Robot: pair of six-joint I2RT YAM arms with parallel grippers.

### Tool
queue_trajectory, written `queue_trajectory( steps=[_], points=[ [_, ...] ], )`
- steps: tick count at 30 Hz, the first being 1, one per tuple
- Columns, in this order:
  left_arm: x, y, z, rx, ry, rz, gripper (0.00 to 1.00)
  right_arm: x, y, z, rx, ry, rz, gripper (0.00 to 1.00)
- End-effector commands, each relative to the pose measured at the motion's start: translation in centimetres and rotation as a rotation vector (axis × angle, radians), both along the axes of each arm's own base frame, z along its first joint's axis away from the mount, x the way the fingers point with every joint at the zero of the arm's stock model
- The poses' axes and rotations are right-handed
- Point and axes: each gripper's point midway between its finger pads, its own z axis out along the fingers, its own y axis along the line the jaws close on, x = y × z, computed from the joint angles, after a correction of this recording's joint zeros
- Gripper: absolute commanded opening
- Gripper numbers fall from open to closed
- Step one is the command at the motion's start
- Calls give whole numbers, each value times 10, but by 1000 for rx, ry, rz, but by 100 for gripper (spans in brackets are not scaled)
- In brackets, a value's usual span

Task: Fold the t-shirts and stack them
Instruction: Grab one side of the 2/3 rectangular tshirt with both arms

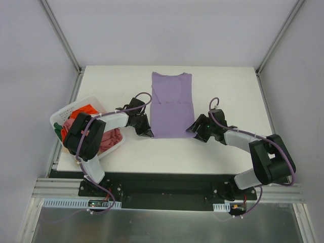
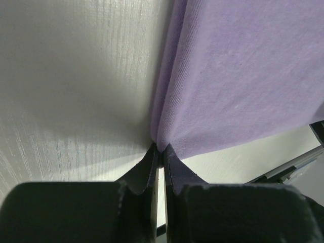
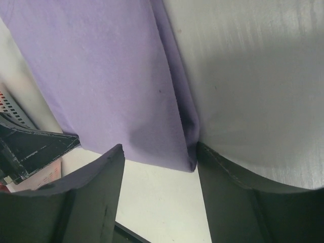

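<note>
A lavender t-shirt [image 1: 172, 104] lies folded into a long strip in the middle of the white table [image 1: 233, 86], collar end far. My left gripper [image 1: 150, 133] is shut on its near left corner [image 2: 164, 136]. My right gripper [image 1: 193, 128] is open at the near right corner; the corner [image 3: 190, 159] lies between the jaws, against the right finger [image 3: 228, 177]. Salmon pink [image 1: 112, 140] and orange-red [image 1: 85, 109] shirts lie crumpled in the basket. I see no beige shirt.
A white plastic laundry basket [image 1: 62, 116] stands at the table's left edge, partly under my left arm. Grey walls and metal frame posts enclose the table. A metal rail runs along the near edge.
</note>
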Motion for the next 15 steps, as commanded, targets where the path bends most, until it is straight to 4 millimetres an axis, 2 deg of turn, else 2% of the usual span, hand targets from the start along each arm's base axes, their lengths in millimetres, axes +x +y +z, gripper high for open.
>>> queue_trajectory(
  steps=[1,3,5,6,8,10,13,15],
  points=[
    [-12,13,-13,82,28,10,0,-42,-29,-48,-143,177,-28,59],
    [-12,14,-13,89,23,9,0,-42,-32,-51,-157,181,-34,50],
    [-12,16,-13,96,21,15,0,-43,-31,-52,-152,184,-27,35],
    [-11,16,-11,97,16,25,0,-41,-29,-51,-141,168,-21,19],
    [-11,17,-8,96,6,32,0,-42,-24,-47,-111,152,1,0],
    [-15,17,0,80,-12,22,0,-46,-17,-37,-73,131,53,0],
    [-22,18,22,38,-65,17,0,-57,-5,-14,-1,113,138,0],
    [-29,20,38,10,-114,5,0,-74,-1,2,31,146,208,0]
  ],
)
